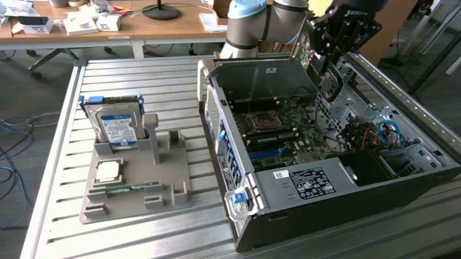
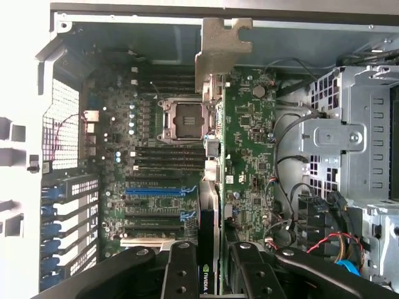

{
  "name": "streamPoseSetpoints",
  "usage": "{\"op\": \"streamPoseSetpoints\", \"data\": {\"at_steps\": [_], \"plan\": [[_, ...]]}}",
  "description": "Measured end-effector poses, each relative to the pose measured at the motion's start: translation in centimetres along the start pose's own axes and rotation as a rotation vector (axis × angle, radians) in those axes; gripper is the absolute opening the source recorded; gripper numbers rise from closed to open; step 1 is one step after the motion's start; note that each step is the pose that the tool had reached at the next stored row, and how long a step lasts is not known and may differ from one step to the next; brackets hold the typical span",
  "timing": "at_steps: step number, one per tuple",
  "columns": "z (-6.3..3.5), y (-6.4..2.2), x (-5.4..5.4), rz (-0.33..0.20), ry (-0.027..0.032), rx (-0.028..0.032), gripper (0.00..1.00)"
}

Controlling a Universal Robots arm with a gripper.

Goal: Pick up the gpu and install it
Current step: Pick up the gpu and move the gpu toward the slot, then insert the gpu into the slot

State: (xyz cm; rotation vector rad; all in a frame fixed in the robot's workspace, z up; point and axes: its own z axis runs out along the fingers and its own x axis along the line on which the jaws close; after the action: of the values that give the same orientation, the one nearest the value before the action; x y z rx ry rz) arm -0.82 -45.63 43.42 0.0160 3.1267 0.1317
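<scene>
The gpu, likely light, stiff and fragile, is best gripped on its flat faces away from the silver bracket, as the clenched gripper grips it, the arm reaching down from the far side and holding it edge-on above the motherboard in the open case at the exterior view's right.

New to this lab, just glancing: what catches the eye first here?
The opened computer case dominates the exterior view's right, motherboard bare. The pincer grips the gpu edge-on above that board. A blue-labelled hard drive stands in a grey holder at the exterior view's left.
</scene>
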Motion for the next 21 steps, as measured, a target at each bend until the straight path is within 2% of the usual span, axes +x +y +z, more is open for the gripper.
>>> {"op": "streamPoseSetpoints", "data": {"at_steps": [7,21], "plan": [[0.19,0.0,-1.6,0.0,-0.0001,0.0001,0.26],[0.2,0.0,-1.6,0.0,-0.0001,0.0001,0.26]]}}
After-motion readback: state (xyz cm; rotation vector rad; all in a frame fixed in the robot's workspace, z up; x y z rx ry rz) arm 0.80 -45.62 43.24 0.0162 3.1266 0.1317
